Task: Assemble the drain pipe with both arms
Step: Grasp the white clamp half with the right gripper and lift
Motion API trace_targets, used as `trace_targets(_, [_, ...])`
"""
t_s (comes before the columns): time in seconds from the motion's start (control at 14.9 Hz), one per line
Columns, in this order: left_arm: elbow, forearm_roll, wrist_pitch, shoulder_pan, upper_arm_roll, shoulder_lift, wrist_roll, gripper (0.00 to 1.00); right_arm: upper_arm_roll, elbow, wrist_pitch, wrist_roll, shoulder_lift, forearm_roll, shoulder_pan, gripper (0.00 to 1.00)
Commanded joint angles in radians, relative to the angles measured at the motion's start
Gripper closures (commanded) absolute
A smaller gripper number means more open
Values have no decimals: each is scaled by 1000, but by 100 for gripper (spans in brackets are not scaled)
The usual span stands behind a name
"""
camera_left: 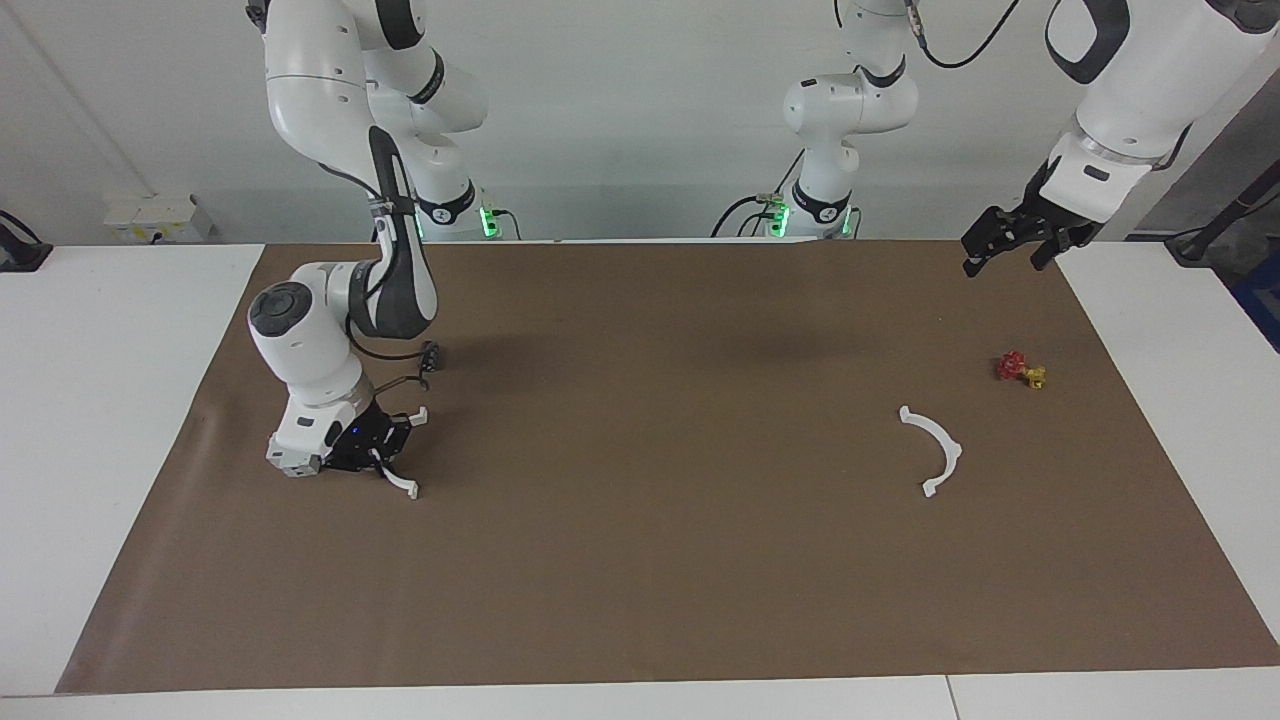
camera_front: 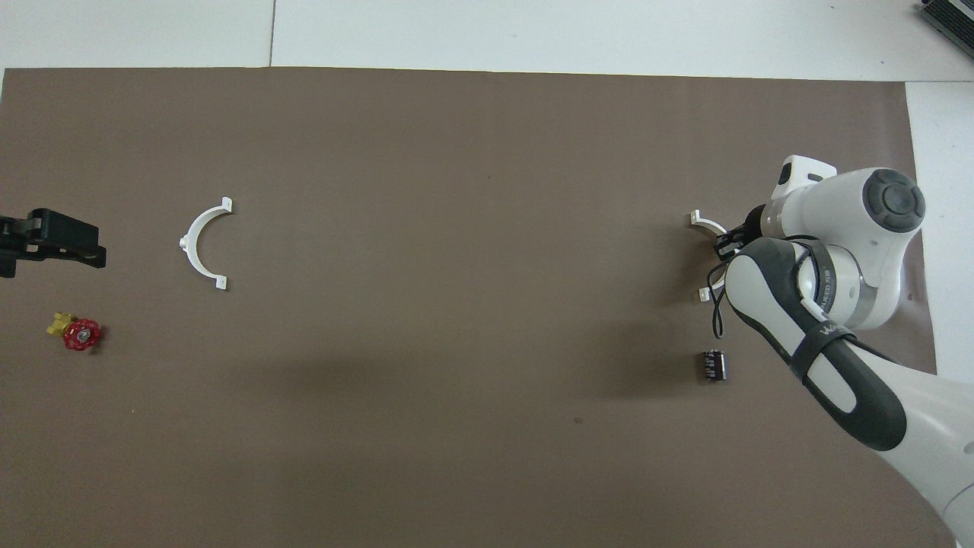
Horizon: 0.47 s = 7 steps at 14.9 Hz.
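Observation:
The drain pipe lies in two white half-rings on the brown mat. One half-ring (camera_left: 402, 485) (camera_front: 704, 222) is at the right arm's end of the table, low at the mat, and my right gripper (camera_left: 378, 458) (camera_front: 727, 242) is shut on its mid-arc. The arm hides the middle of this piece from overhead, so only its two tabbed ends show. The other half-ring (camera_left: 935, 450) (camera_front: 204, 243) lies free toward the left arm's end. My left gripper (camera_left: 1010, 245) (camera_front: 53, 243) hangs open in the air over the mat's edge, holding nothing, and the left arm waits there.
A small red and yellow valve (camera_left: 1020, 370) (camera_front: 76, 333) sits on the mat nearer to the robots than the free half-ring. A small black cylinder (camera_left: 431, 355) (camera_front: 713, 364) lies close by the right arm's elbow. White tabletop (camera_left: 100, 400) borders the mat.

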<state>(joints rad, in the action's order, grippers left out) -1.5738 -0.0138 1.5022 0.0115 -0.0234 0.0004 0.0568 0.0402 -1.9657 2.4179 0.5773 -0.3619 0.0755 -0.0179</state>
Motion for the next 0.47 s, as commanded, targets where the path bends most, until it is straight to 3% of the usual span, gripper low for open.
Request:
trace_targets(0.0, [-35,-12,13,10,-3,-31,-5,0,-11,117,-165,-66,11,12,-7,100])
trace_targets(0.2, [-35,-14,13,8,-3,-31,-3,0,-13,174,-194,-197,-9,6,-129,100])
trace_targets(0.4, [-35,-12,12,8,-4,-31,-3,0,-13,223,-177,-211,-61,24,-247,100])
